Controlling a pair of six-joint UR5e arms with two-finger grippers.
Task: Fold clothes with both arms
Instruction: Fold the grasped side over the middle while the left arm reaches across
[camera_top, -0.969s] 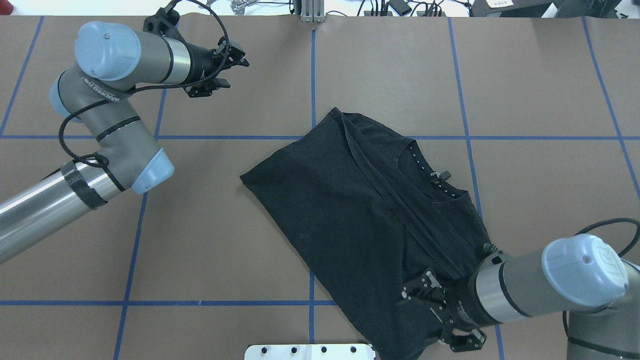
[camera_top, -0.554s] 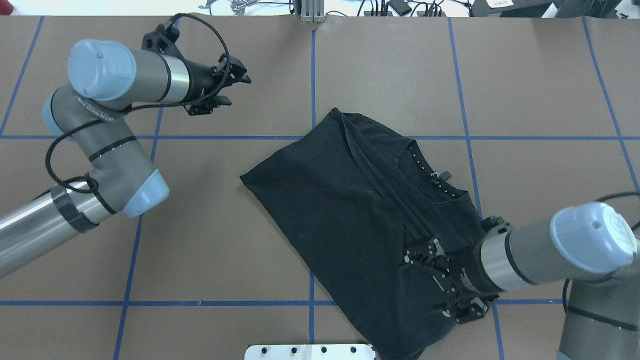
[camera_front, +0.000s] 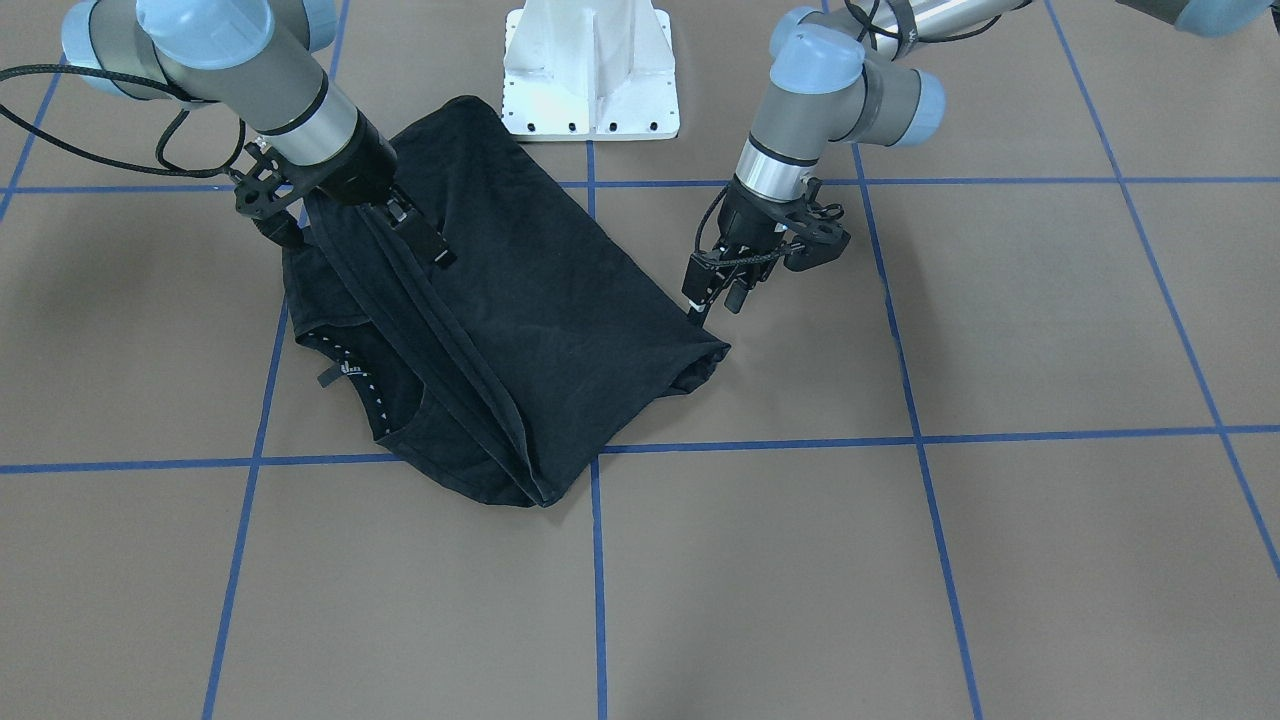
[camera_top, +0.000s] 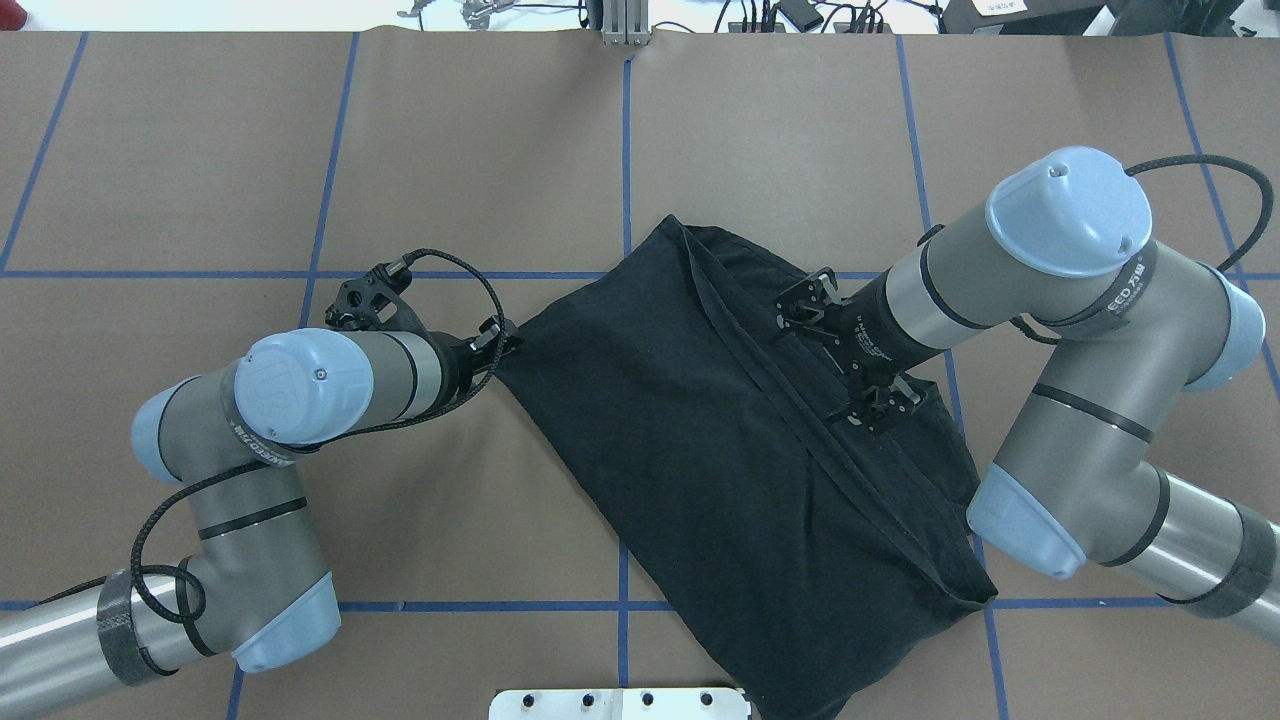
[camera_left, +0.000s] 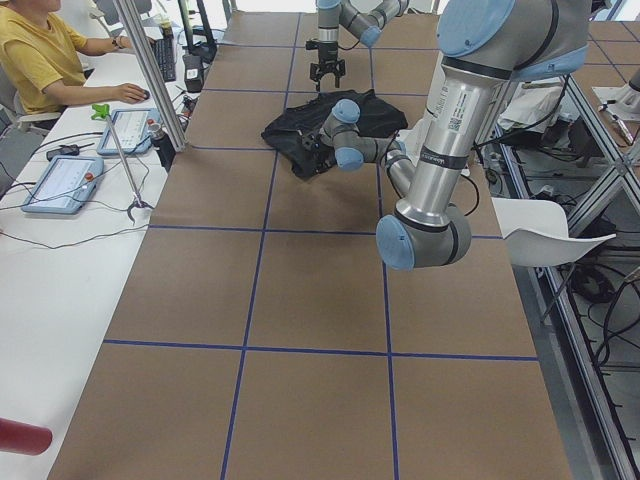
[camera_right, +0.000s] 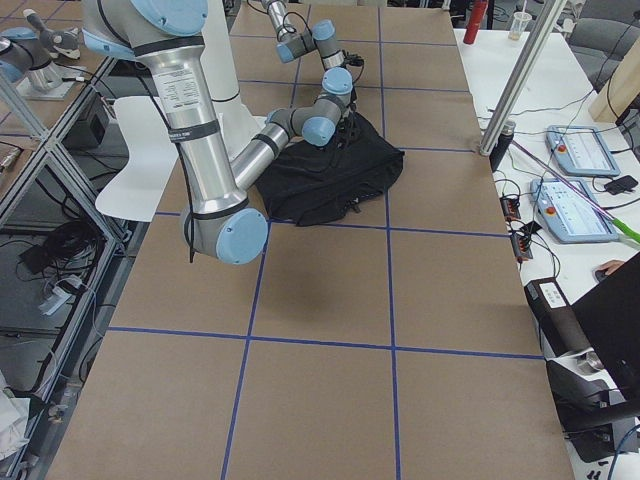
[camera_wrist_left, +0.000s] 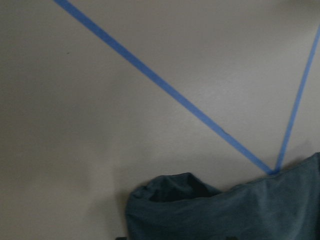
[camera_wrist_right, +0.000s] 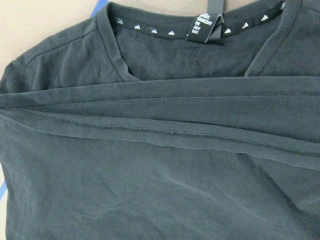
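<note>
Nearest the robot, the white base plate sits at the table's edge, and one end of the black T-shirt reaches almost to it. The T-shirt lies flat on the brown table, slanted across the blue tape lines near the middle. It is folded lengthwise, so a long doubled hem runs along it, and its printed neckline shows. Farther out, the left gripper hangs low at the shirt's left-hand corner. Its jaws are a little apart and the corner of the cloth lies just in front of them, not pinched. About level with it, the right gripper points down over the folded band beside the collar. Its jaws are spread wide and hold nothing, and I cannot tell whether the fingertips touch the cloth. The right wrist view shows the neckline with its small black label. Beyond both grippers, the shirt's far corner crosses a tape line. At the table's far edge are a metal post and some cables.
</note>
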